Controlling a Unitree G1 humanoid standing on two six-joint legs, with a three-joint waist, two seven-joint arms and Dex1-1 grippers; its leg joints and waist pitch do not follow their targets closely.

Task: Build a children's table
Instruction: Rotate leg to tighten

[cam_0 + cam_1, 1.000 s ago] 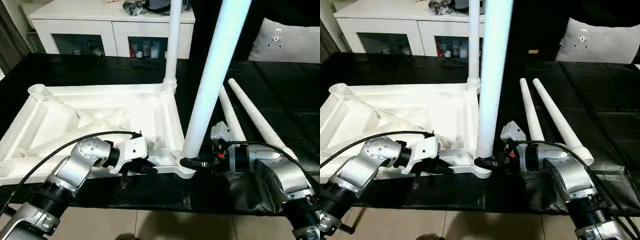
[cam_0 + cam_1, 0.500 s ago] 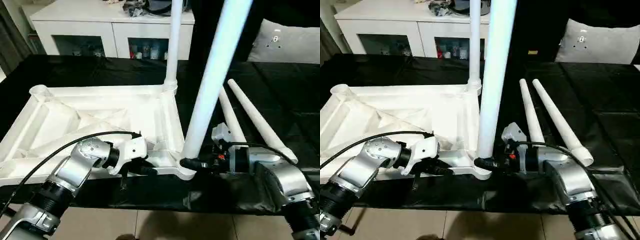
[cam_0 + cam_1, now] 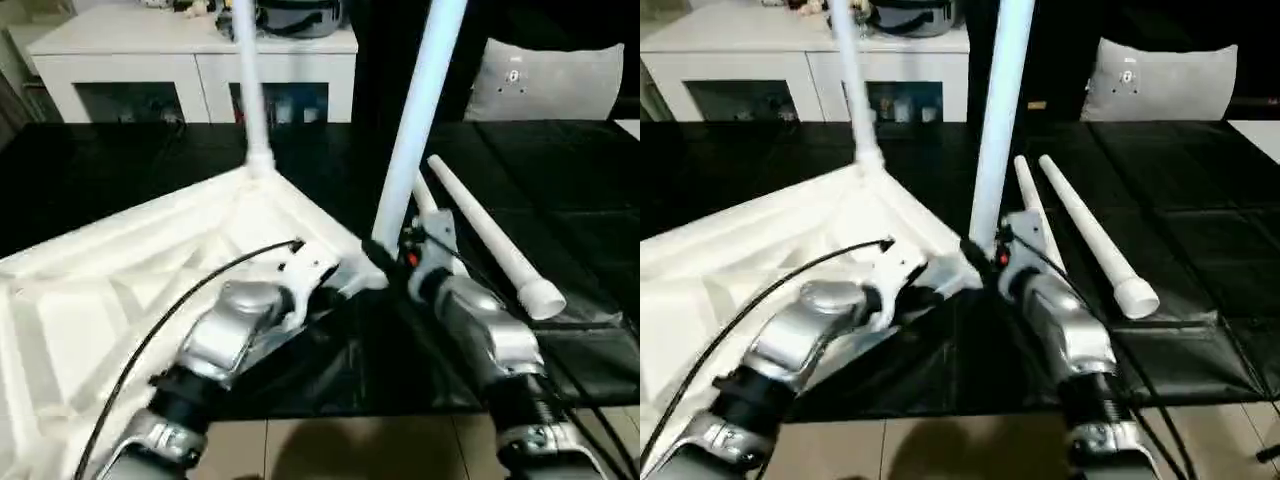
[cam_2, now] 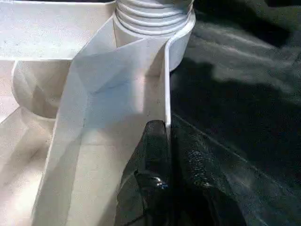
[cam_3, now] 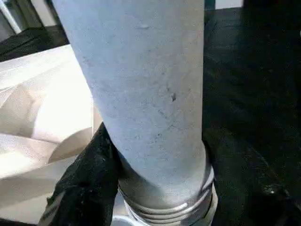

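Second leg being seated in the near right corner socket.

The right gripper is clamped round the base of the upright long white tapered plastic leg; the left gripper is pinched tight on the rim of the white ribbed plastic rectangular table top, which lies underside up on the black cloth-covered bench. Judged next: twist the leg fully home. The far right socket already carries a leg; two spare legs lie to the right.

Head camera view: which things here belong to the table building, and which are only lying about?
Job: table top; near leg in right claw; far leg; two loose legs; left claw on the rim.
Lying about: cabinet; cushion.
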